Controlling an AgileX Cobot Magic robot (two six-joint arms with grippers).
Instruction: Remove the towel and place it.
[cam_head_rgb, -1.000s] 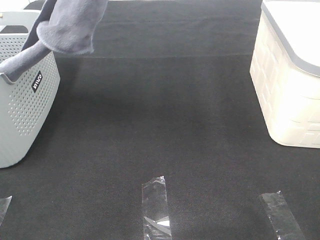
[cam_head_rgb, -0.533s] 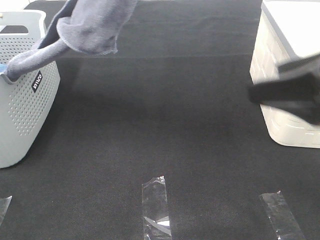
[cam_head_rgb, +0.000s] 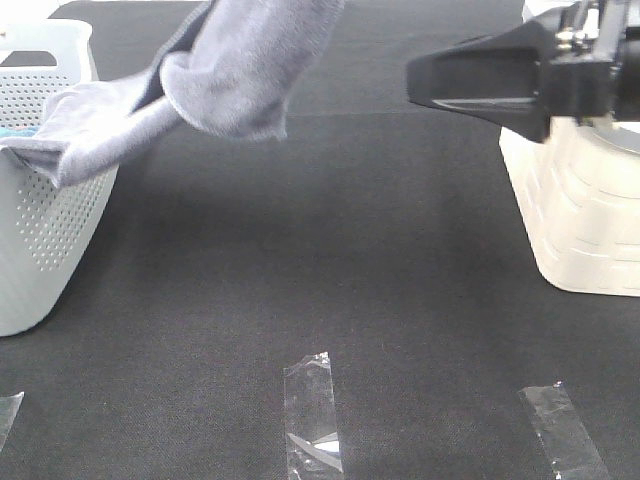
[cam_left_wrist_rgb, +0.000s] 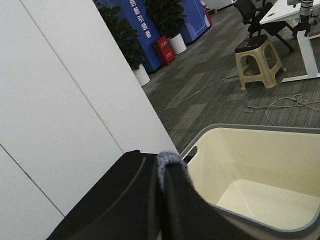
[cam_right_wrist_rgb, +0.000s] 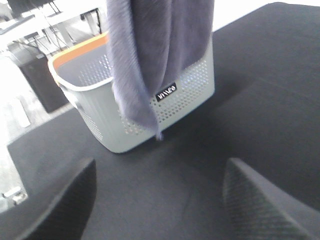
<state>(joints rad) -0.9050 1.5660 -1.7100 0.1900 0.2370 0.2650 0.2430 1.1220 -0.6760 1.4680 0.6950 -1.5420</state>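
The towel (cam_head_rgb: 245, 70) hangs above the bench (cam_head_rgb: 330, 260). Its upper part runs out of the high view's top edge, and its tail hangs free in front of the perforated basket (cam_head_rgb: 40, 250) on the left. The left tool (cam_left_wrist_rgb: 156, 175) is clamped tight on a fold of it. The right tool (cam_right_wrist_rgb: 160, 200), spread wide and holding nothing, hovers in front of the cream bin (cam_head_rgb: 580, 220), facing the towel.

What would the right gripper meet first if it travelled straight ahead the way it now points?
Most likely the hanging towel. The open right gripper points toward it, and the perforated basket stands behind the towel. Depth is hard to judge, so the gripper might pass just under the towel's lower edge.
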